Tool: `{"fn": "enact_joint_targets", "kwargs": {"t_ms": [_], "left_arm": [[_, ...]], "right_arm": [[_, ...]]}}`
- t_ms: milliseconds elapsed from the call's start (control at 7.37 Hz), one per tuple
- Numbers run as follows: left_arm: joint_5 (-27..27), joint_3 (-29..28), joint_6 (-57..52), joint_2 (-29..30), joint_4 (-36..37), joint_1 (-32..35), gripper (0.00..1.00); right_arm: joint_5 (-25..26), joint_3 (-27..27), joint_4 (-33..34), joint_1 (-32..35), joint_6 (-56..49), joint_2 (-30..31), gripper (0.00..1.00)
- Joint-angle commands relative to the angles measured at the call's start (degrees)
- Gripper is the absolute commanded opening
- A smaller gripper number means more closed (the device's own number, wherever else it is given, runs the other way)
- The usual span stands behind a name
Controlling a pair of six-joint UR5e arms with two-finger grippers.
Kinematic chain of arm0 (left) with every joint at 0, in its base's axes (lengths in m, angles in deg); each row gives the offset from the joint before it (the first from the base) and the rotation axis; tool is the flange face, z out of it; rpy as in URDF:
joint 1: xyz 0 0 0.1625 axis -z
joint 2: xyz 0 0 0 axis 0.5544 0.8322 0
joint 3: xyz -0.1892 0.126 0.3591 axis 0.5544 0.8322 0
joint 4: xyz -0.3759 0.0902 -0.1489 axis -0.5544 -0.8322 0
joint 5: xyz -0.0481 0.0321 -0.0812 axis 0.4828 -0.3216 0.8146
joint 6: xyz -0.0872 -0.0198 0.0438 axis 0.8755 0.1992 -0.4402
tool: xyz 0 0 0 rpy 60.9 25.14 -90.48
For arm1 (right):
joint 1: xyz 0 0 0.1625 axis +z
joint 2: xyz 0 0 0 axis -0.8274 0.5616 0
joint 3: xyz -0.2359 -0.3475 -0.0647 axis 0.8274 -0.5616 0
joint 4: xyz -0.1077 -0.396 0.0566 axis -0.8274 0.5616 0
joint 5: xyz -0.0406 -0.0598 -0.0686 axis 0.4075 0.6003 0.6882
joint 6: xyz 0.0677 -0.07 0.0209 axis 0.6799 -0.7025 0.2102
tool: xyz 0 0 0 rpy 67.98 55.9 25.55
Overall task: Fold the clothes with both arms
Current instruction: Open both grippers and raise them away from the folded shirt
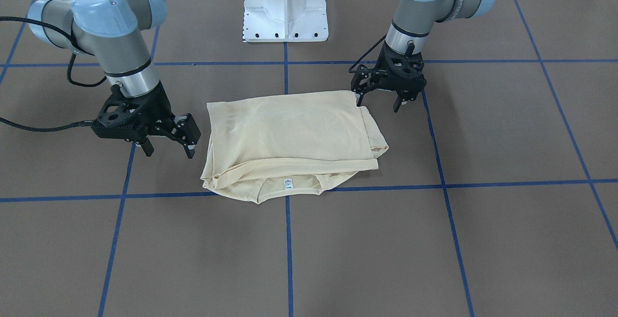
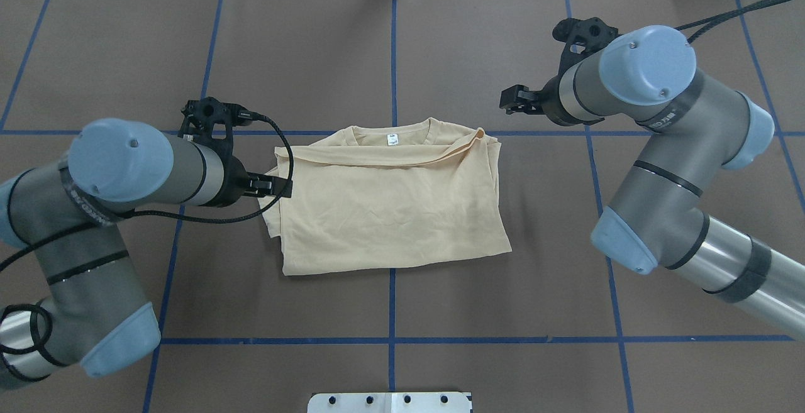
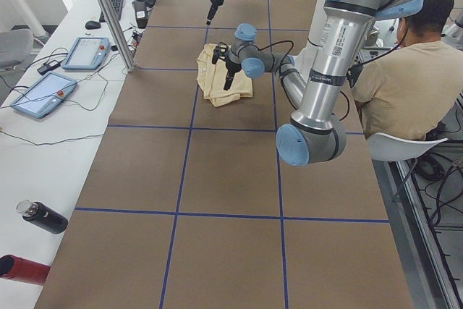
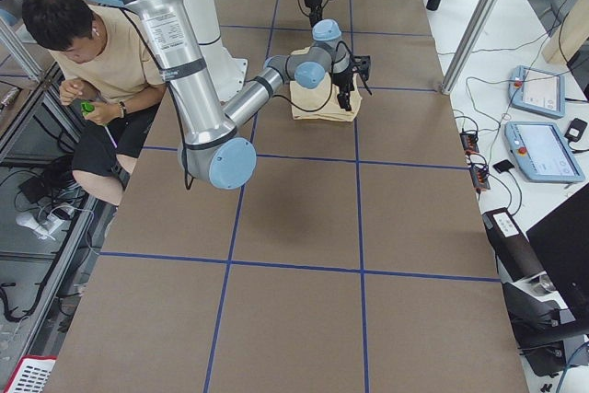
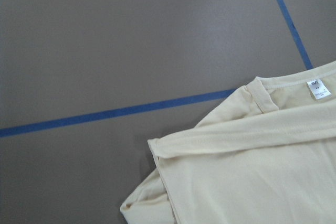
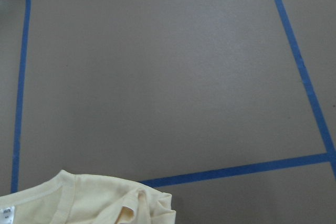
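Observation:
The pale cream-yellow clothes (image 1: 289, 133) lie folded into a rough rectangle at the table's middle, with the collar and white neck label (image 1: 288, 183) on the side away from the robot. My left gripper (image 1: 379, 103) hangs open well above the table at the shirt's corner near the robot, and one fingertip (image 1: 359, 101) is high over the cloth's edge. On the opposite side, my right gripper (image 1: 169, 150) is open, a short gap from the shirt and holding nothing. Both wrist views show only a shirt edge (image 5: 252, 171) (image 6: 89, 203) and bare table.
The brown table (image 2: 503, 300) carries a blue tape grid. The white pedestal base (image 1: 286, 8) stands at the robot's side. A person (image 3: 405, 77) sits beside the table. Tablets (image 3: 43, 95) and bottles (image 3: 43, 216) lie on a side bench.

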Motion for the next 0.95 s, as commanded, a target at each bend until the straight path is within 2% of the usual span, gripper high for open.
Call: {"fn": "enact_joint_targets", "kwargs": {"t_ms": [0,136,271,678,814], "left_arm": [[-3.85,-0.02,7.77,-0.96,0.02,-7.5,0.85],[-3.85,-0.89,7.87,-0.61,-0.07,-8.3,0.78],[-3.85,-2.38,7.87,-0.17,-0.07,-8.31,0.67],[-3.76,-8.71,7.7,-0.17,-10.67,-8.4,0.65],[-3.59,-8.11,7.79,-0.25,-10.79,-8.4,0.59]], "right_arm": [[-0.75,1.82,-0.03,0.58,-1.26,1.83,1.0],[-0.75,1.82,-0.03,0.67,-1.26,1.74,1.0],[-0.67,1.82,-0.03,0.67,-1.26,1.74,1.0],[-0.66,1.91,-0.03,0.67,-1.17,1.83,1.0],[-0.66,1.91,-0.03,0.58,-1.17,1.74,1.0]]}}
